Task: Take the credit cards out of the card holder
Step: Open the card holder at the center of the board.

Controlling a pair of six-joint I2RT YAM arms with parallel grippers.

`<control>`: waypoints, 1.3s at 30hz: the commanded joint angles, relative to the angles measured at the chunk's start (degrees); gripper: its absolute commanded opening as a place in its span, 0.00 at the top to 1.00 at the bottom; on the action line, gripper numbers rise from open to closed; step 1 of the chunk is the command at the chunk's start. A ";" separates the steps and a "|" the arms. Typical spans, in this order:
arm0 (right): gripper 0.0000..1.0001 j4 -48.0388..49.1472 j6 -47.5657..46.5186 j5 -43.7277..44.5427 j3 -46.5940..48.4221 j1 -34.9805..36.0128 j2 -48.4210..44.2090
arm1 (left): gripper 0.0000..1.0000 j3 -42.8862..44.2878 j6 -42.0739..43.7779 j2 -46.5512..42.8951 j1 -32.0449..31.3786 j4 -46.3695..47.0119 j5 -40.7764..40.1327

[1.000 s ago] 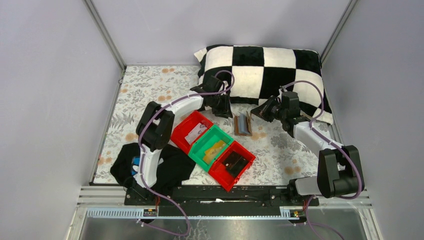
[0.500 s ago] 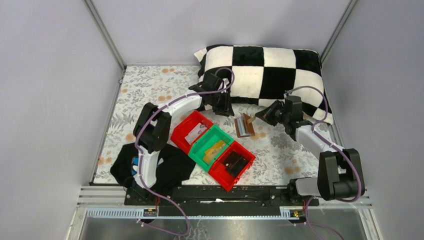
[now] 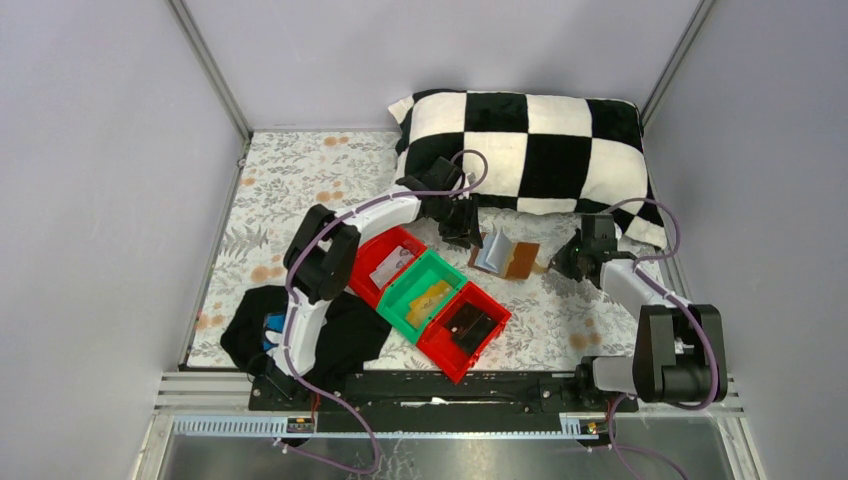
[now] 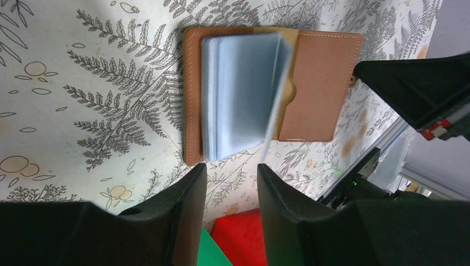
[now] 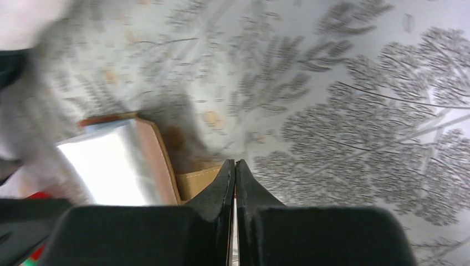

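Observation:
The card holder (image 3: 520,260) lies open on the floral cloth, its brown flap spread to the right (image 4: 321,83). Pale grey-blue leaves or credit cards (image 4: 241,91) are stacked on its left half; I cannot tell cards from panels. My left gripper (image 4: 231,173) hovers open just off the holder's edge, with nothing between its fingers. It sits left of the holder in the top view (image 3: 466,232). My right gripper (image 5: 234,166) is shut on the tan strap at the outer edge of the brown flap (image 5: 194,183). It shows to the holder's right from above (image 3: 553,265).
Three bins stand in a diagonal row near the holder: a red bin (image 3: 372,250) with a pale flat rectangle, a green bin (image 3: 404,300) with a yellow-tan piece, a red bin (image 3: 495,318) with a black boxy object. A checkered pillow (image 3: 530,150) lies behind. Black cloth (image 3: 340,335) lies near left.
My right gripper has moved right and nearer, pulling the holder's flap open and flat. My left gripper has shifted right toward the holder and its fingers have spread wider.

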 commanded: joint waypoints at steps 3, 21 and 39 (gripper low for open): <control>1.00 -4.54 0.14 9.86 -1.57 -0.21 4.31 | 0.56 3.34 0.87 1.37 -0.84 0.42 3.04; 0.42 -5.09 -3.76 5.51 2.68 -0.21 -10.66 | 0.55 8.79 -0.47 5.38 -3.33 0.69 4.35; 0.41 4.18 0.04 -13.51 6.38 6.51 -10.27 | 0.51 10.10 -2.43 7.37 -4.00 2.14 4.79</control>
